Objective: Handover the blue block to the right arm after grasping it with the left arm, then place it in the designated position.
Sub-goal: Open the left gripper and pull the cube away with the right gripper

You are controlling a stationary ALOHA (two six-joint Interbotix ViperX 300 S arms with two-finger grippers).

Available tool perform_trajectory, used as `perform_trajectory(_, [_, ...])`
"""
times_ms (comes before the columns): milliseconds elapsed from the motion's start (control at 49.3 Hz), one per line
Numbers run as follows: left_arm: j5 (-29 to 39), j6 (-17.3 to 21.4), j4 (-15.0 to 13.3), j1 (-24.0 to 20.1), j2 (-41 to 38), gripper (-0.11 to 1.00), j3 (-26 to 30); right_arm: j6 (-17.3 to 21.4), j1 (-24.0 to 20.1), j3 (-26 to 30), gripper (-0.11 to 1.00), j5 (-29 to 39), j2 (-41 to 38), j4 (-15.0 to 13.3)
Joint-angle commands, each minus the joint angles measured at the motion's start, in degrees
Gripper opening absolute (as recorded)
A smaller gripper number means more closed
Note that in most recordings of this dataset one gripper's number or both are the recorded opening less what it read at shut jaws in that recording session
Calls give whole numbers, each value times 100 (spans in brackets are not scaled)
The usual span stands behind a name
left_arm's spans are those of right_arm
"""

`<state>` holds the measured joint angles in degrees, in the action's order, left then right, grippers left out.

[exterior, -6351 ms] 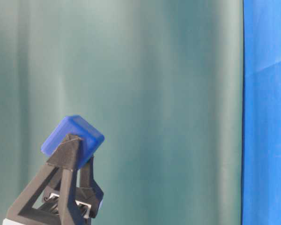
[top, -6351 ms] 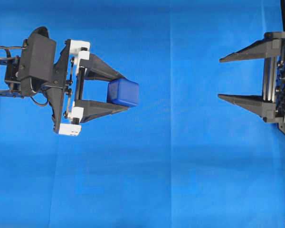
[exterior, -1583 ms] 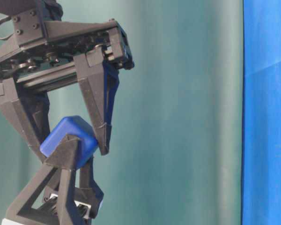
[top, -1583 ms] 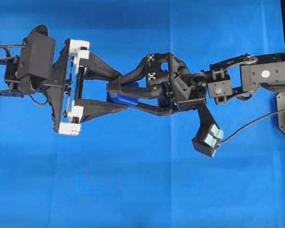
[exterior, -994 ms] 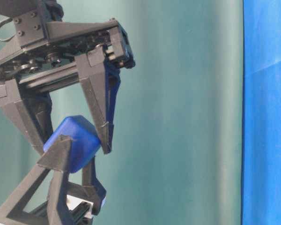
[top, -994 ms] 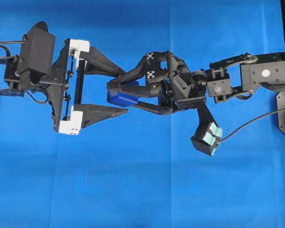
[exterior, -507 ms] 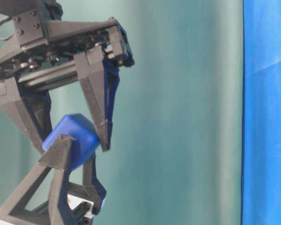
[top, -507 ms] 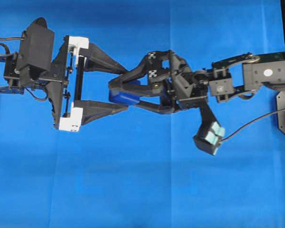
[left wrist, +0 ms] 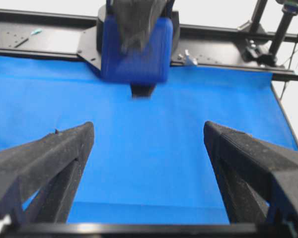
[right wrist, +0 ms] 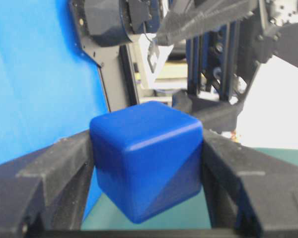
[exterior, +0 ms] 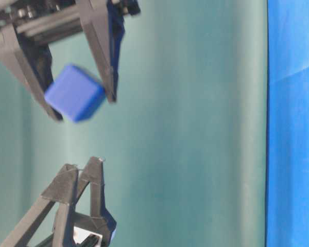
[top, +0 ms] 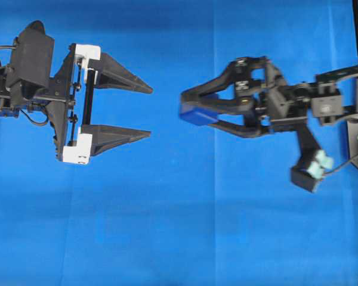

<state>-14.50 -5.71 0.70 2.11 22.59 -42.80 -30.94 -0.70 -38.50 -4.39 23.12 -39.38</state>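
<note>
Overhead exterior: the two arms, nose to nose half a second ago with the blue block [top: 195, 113] sitting between both sets of fingers, are now well apart, with bare blue cloth [top: 167, 226] between them. The right pincer [top: 188, 107] has drawn back toward the right side of the view and carries the block with it, pinched at its fingertips, clear of the cloth. The left pincer [top: 148, 112] stands spread wide with nothing in it, as it already was a second ago after letting go; it has shifted slightly left. Table-level exterior: the block [exterior: 73, 92] now sits high in the frame between the right pincer's [exterior: 82, 105] two black fingers, where before it was lower and overlapped by the left fingertips [exterior: 95, 167]; those tips now stand below it with a clear gap, not touching. Left wrist view: block [left wrist: 135, 47] seen ahead and apart, past the two spread fingers [left wrist: 49, 153]. Right wrist view: block [right wrist: 146, 158] gripped flank to flank between both fingers [right wrist: 44, 171], a corner pointing down. No container or marked spot can be made out in any view; the desk under the cloth carries nothing else visible.
</note>
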Motion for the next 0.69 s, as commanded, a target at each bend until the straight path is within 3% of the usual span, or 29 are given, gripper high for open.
perform_trajectory(0, [-35,0,0,-18,97,93,53,79,-44,-35,54,53,308,35])
perform_trajectory(203, [-35,9,0,-18,97,93,53,325,-70,-185,54,290,598,35])
perform_trajectory(670, [-26,9,0,-9,97,93,53,334,-88,-176,54,378,571,35])
